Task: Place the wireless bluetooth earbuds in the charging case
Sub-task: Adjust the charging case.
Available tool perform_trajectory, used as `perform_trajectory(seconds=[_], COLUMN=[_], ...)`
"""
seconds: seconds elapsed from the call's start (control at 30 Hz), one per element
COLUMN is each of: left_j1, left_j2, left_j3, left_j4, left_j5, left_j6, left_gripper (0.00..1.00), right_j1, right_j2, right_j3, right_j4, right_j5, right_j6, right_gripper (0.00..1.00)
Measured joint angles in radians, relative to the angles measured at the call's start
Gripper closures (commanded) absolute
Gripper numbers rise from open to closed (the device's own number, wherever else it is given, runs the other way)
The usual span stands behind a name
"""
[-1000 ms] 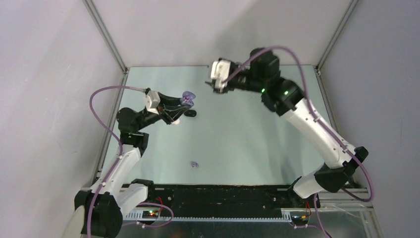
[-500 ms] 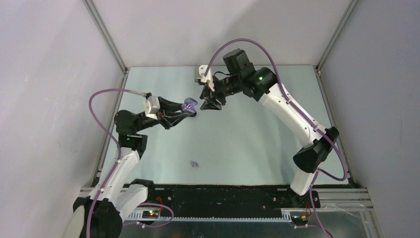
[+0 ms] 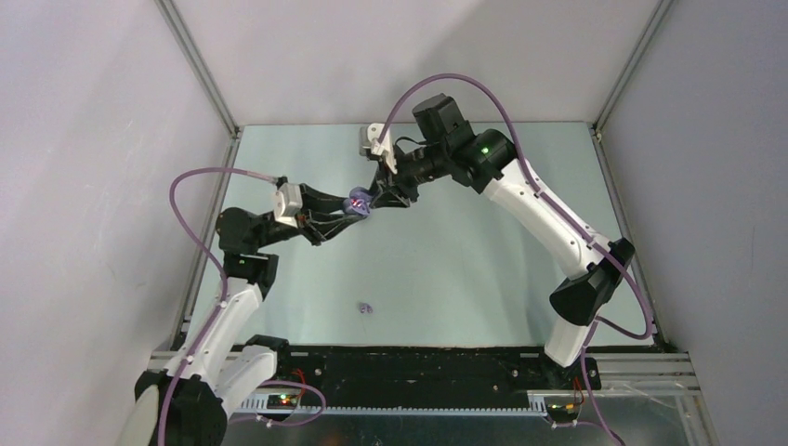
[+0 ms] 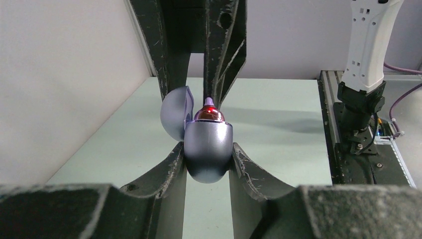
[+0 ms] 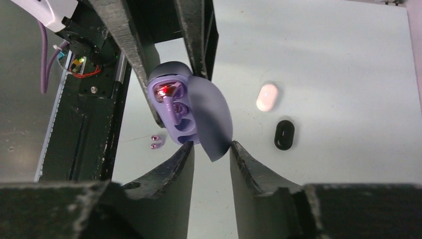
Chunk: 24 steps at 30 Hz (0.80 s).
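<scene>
A small lavender earbud with a red light [image 5: 166,90] sits in the upper hollow of the glossy lavender egg-shaped plastic charging case [image 4: 206,139], its stem running down the case's inner face. The case's rounded lid [image 5: 211,119] is swung open to one side. The left gripper [image 4: 207,154] is clenched on the body of the case, one black finger pressed to each flank, and holds it in the air above the pale green tabletop [image 3: 465,269], left of centre and towards the back. The right gripper [image 5: 211,147] meets it from the far side. Its jaws are partly spread and unclenched, straddling the lower rim of the lid and the bottom of the case; whether the pads [image 5: 244,164] touch the plastic cannot be told. A second tiny lavender earbud [image 3: 366,308] lies loose on the table, well apart from the held case and nearer the black strip at the front edge. In the right wrist view, a white-pink oval case [image 5: 267,96] and a black oval case [image 5: 284,134] rest on the table beyond the lid, near each other but not touching. The two grippers crowd closely around the held case. Bare tabletop runs from there to the right-hand metal rail [image 3: 618,200] and forward to the front strip, and the back edge lies fairly near.
</scene>
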<state>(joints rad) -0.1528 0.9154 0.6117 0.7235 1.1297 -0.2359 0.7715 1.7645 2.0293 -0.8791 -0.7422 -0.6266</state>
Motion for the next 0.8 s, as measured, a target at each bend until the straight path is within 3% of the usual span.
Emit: perform_trajectory(seconds=[0.2,0.23,0.27,0.37,0.43,0.8], left_j1=[-0.014,-0.017,-0.018,-0.024,-0.028,-0.035], left_j2=[0.0,0.0,0.0,0.001,0.001,0.008], left_j3=[0.0,0.0,0.0,0.0,0.0,0.05], left_j4=[-0.001,-0.003,-0.007,-0.037,-0.068,-0.503], left_j5=[-0.007,-0.014,-0.024,-0.06,-0.076,-0.077], left_j6=[-0.002,-0.003,-0.004,-0.002,0.008,0.328], left_gripper=[0.97,0.93,0.81,0.56,0.48,0.42], right_j1=[-0.002,-0.001,0.0,0.011,0.025,0.132], right_j2=[0.001,0.001,0.001,0.001,0.001,0.002], right_j3=[0.0,0.0,0.0,0.0,0.0,0.0], right_j4=[0.021,0.024,0.026,0.023,0.013,-0.119], right_j5=[0.028,0.037,0.05,0.106,0.158,0.472], right_j6=[0.034,0.035,0.036,0.025,0.008,-0.151], right_gripper=[0.89,0.9,0.92,0.96,0.98,1.0])
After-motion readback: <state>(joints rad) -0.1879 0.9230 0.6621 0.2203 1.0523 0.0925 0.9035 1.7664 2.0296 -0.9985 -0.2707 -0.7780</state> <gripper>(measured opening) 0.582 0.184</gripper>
